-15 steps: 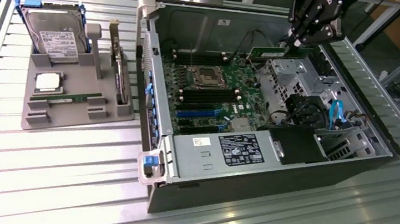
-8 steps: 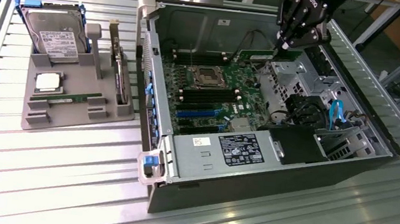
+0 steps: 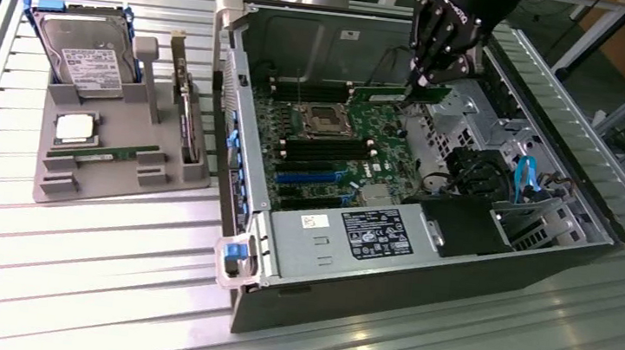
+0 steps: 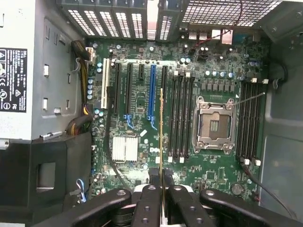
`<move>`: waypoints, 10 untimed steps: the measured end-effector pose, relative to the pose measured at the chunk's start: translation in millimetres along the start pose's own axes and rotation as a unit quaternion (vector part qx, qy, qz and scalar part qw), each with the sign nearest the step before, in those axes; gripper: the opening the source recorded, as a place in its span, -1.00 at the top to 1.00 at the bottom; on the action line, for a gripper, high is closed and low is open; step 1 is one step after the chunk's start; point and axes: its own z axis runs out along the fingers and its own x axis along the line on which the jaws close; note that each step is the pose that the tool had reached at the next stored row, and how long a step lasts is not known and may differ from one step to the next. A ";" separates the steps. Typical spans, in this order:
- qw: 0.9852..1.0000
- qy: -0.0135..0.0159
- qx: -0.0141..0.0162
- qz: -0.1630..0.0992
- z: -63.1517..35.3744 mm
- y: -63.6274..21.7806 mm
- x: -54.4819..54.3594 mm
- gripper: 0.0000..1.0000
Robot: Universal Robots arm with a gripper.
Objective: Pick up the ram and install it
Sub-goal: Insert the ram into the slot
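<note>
ram [image 4: 161, 127] clamped in pincer [image 4: 161, 176]

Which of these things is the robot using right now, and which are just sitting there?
Part of the job:
- the ram, held over the motherboard
- the gripper, shut on the ram
- the memory slots on the motherboard

Just lying about, in the grey tray:
- the hard drive
- the processor chip
- the expansion card
</note>
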 end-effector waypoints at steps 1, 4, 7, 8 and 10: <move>1.000 0.000 0.000 0.007 9.6 1.5 -1.4 0.75; 1.000 -0.001 0.000 0.031 28.0 7.6 -2.9 0.75; 0.999 -0.001 0.000 0.035 43.7 14.4 -3.4 0.75; 0.999 -0.001 0.000 0.036 49.1 17.8 -3.7 0.75; 0.999 -0.001 0.000 0.039 61.6 20.9 -7.8 0.75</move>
